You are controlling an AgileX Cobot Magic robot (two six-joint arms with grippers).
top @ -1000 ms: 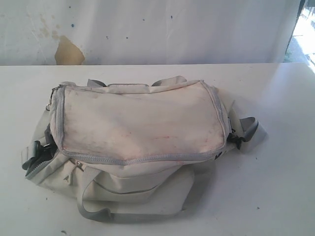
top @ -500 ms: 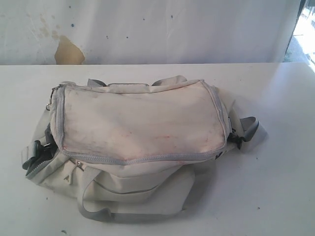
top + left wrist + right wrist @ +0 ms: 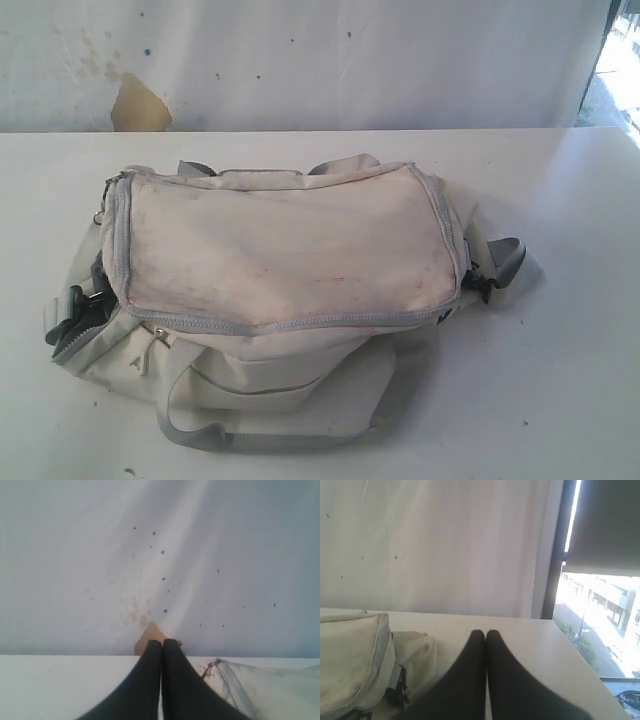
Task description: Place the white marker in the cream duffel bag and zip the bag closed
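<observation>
From the exterior view I see the whole cream duffel bag lying on the white desk, a little left of centre, its stained top panel facing up and the grey zipper looking drawn shut along the near edge. Neither arm shows there. Only the wrist views give me the arms. The left hand is clenched, black fingers pressed together on nothing, with one zippered corner of the bag just beside it. The right hand is clenched empty too, near the bag's other end. I cannot tell where the white marker is. A grey strap loops toward the desk's front, and a black clip sits at the left end. Behind hangs a spotted white backdrop with a tan patch. The right wrist view and the exterior view catch a bright window.
</observation>
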